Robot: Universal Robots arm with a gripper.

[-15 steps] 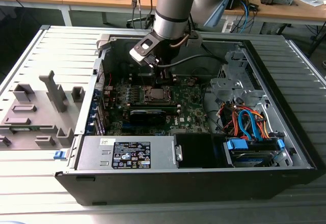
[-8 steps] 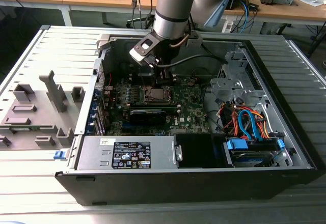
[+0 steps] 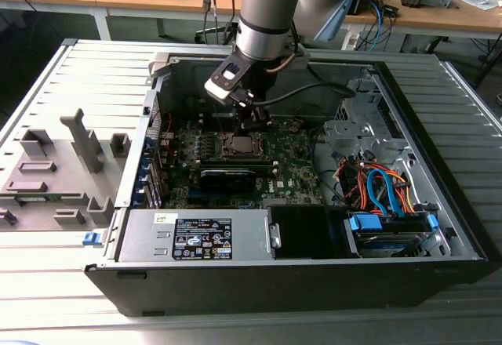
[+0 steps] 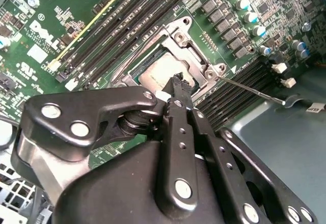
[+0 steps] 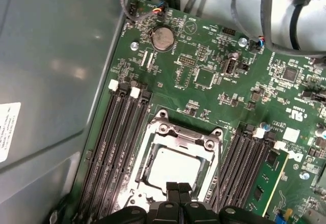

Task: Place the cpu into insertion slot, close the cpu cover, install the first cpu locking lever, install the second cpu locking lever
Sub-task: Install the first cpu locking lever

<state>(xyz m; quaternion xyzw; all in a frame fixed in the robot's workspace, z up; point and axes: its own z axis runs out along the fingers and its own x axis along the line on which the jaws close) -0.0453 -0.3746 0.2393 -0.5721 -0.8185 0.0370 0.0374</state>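
Second wrist view gave me my best read of the moment: the gripper [image 4: 178, 83] had its two fingers pressed together with nothing between them that I could see, and the tips hung over the near edge of the cpu [image 4: 155, 71]. I could not tell whether they touched the metal. In the first wrist view the cpu lay flat in the insertion slot [image 5: 186, 129], with the cpu cover [image 5: 144, 155] lying down around it, so its pale top showed through the cover's window. I judged the seating and the cover as done. What mattered to me was a thin locking lever [image 4: 252, 89]. It started at the socket corner just beside the fingertips and ran away from them, its long axis slanting out over the memory slots [image 4: 235, 84] towards the bare case floor [image 4: 285, 152]. The lever's rod lay to one side of the closed tips and not beneath them. Whether it was hooked down I could not tell. In the exterior view the arm [image 3: 267, 16] reached straight down into the open computer case [image 3: 235, 278], above the board's middle.
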